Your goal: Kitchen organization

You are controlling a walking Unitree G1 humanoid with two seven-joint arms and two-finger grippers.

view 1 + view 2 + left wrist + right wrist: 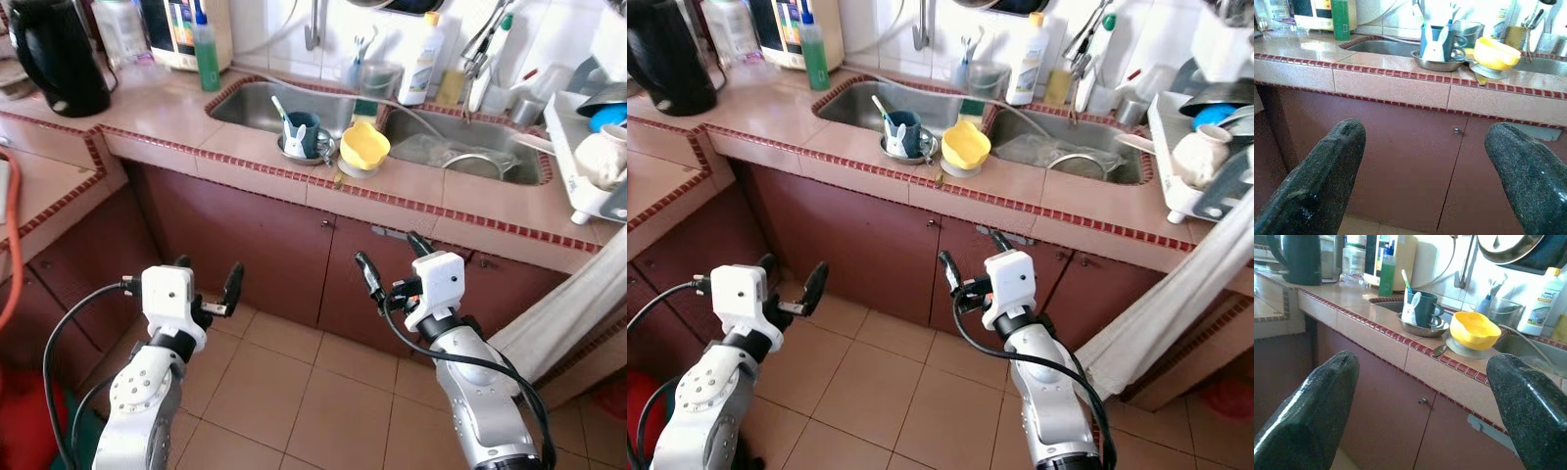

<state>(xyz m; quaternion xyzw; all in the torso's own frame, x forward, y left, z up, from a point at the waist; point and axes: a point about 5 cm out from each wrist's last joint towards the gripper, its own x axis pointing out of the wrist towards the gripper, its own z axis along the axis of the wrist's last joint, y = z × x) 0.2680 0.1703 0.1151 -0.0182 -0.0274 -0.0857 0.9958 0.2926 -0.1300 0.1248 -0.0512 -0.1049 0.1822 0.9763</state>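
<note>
On the tiled counter (pixel 245 164), at the front edge of the left sink, a dark blue mug (pixel 304 132) with a white rabbit figure and a toothbrush stands in a shallow steel bowl (pixel 1442 65). Beside it a yellow bowl (pixel 364 145) rests tilted on a small plate, with a spoon (pixel 1439 350) lying at the counter's edge. My left gripper (pixel 208 274) and right gripper (pixel 390 253) are both open and hold nothing. They hover in front of the brown cabinet doors (pixel 255 245), slightly above counter height and well short of the mug and bowl.
A black kettle (pixel 59 54) and a green bottle (pixel 206 54) stand at the counter's back left. A white bottle (pixel 423 61) stands behind the sinks, steel dishes lie in the right sink (pixel 480 162), and a dish rack (pixel 588 147) is at the right. A pale cloth (pixel 568 304) hangs beside the cabinets.
</note>
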